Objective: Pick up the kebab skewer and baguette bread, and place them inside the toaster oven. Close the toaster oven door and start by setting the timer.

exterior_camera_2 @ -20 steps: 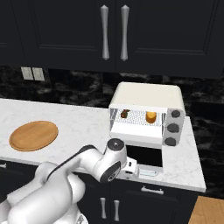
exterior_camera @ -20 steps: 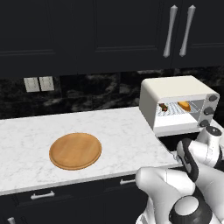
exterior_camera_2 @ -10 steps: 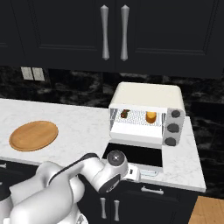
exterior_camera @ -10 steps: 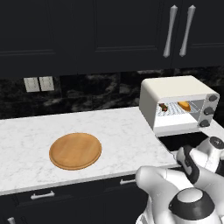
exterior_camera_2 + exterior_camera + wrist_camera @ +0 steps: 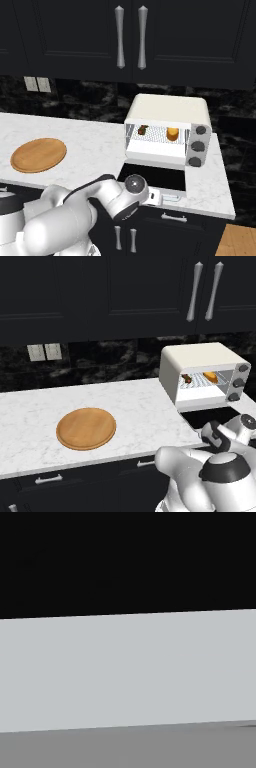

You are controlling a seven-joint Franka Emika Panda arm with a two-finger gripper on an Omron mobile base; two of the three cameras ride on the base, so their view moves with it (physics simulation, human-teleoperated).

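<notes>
Left base view: boxy cream-white toaster oven sits at the right end of the white marble table, its dark glass door with white frame folded down flat in front of it. On the wire rack inside, the small kebab skewer with dark red-brown chunks lies to the left, the short golden-yellow baguette piece to the right, apart from each other. A round flat wooden board lies on the table well left of the oven. The white arm bends low, just in front of the lowered door. Right base view: same oven, door down, skewer left and baguette right on the rack; three dark knobs at the oven's right side. End effector sits at the door's front edge by the handle, fingers spread fully wide, holding nothing. Hand view: a pale flat surface under a black band; cannot tell what it is.
</notes>
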